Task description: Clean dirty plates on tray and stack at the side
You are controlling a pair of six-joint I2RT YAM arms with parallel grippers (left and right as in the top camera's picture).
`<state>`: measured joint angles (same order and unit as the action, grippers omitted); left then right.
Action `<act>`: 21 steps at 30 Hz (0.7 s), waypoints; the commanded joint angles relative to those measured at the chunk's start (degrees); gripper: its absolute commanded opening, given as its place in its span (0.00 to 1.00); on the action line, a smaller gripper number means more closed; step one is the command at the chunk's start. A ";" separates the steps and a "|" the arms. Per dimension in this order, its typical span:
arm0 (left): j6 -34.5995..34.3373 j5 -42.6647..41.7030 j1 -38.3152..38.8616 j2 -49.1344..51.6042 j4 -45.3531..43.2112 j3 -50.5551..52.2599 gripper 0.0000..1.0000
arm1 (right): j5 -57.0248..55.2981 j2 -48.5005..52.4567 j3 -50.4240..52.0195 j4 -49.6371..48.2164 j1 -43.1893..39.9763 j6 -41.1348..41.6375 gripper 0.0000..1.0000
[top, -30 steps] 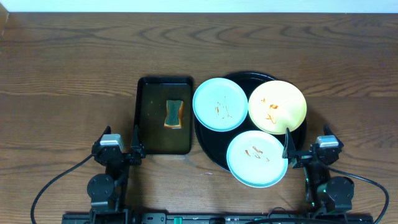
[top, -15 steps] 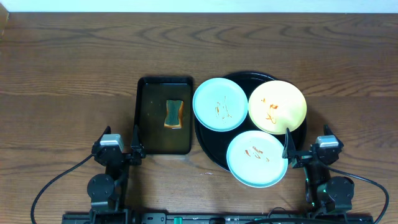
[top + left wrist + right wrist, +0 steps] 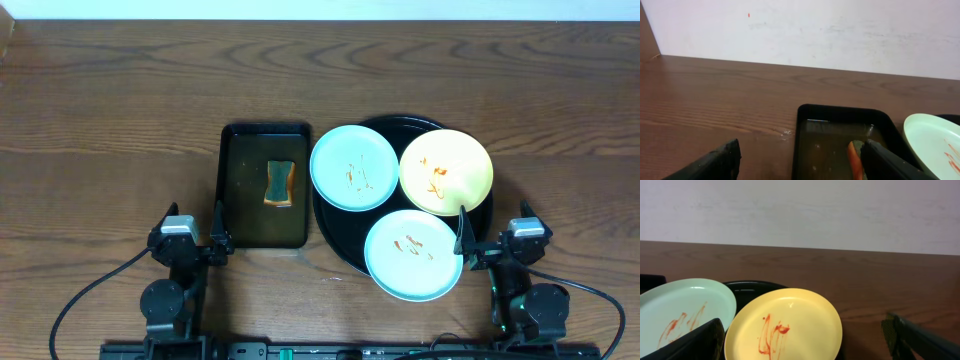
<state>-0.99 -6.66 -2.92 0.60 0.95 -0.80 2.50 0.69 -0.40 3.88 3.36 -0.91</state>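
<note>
A round black tray [image 3: 335, 240] holds three smeared plates. A mint-blue plate [image 3: 354, 167] lies at its left, a yellow plate [image 3: 446, 171] at its right, and a second mint-blue plate [image 3: 413, 254] at the front. The yellow plate [image 3: 785, 325] and a mint plate [image 3: 682, 310] also show in the right wrist view. My left gripper [image 3: 190, 240] is open near the table's front edge, left of the trays. My right gripper [image 3: 490, 243] is open beside the front plate, holding nothing.
A small rectangular black tray [image 3: 263, 186] with liquid holds a green and orange sponge [image 3: 280, 183], left of the round tray; it also shows in the left wrist view [image 3: 840, 135]. Brown wood-grain tabletop [image 3: 110, 120] surrounds both trays. A white wall [image 3: 840, 30] stands behind.
</note>
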 commanded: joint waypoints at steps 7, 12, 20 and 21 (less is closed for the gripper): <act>0.94 -0.68 -0.28 -0.37 2.47 0.57 0.78 | -0.57 -0.04 0.09 0.26 0.42 -0.90 0.99; 0.24 -1.03 -0.28 -0.37 2.43 0.57 0.78 | -0.57 -0.04 0.09 0.26 0.42 -0.90 0.99; -10.49 0.24 -0.28 -0.07 2.49 0.07 0.78 | -0.57 -0.04 0.09 0.26 0.42 -0.90 0.99; -11.96 0.24 -0.28 0.28 2.49 -0.28 0.78 | -0.57 -0.04 0.09 0.26 0.42 -0.90 0.99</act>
<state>-7.29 -6.00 -2.92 0.60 1.19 -0.97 2.50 0.69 -0.40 3.88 3.36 -0.91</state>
